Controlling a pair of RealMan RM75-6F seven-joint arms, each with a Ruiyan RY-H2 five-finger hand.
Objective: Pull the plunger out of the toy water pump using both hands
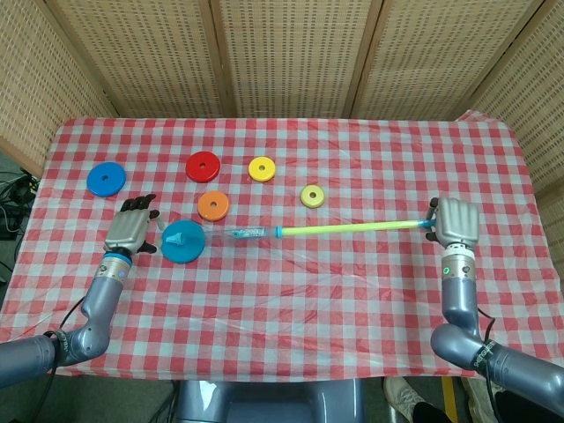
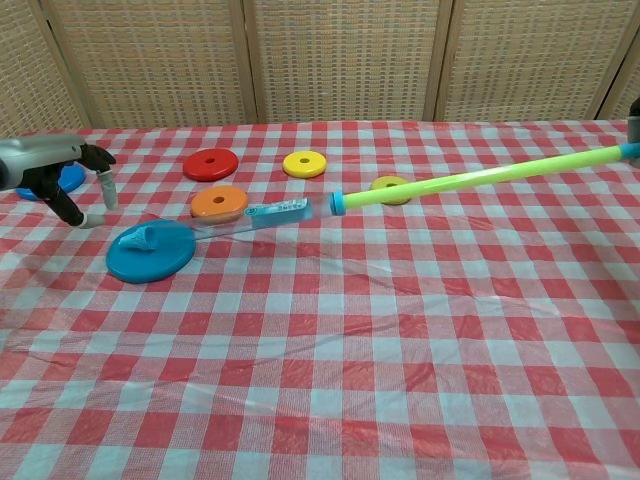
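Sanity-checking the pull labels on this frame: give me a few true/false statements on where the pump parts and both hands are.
1. The right hand holds the end of the yellow-green plunger. True.
2. The left hand grips the clear pump tube. False: it holds nothing, and the tube lies apart from it.
3. The tube's far end rests on the large blue disc. True.
4. The plunger is pushed fully into the tube. False: its blue tip sits at the tube's mouth.
5. The red disc lies under the plunger. False: it lies further back on the table.
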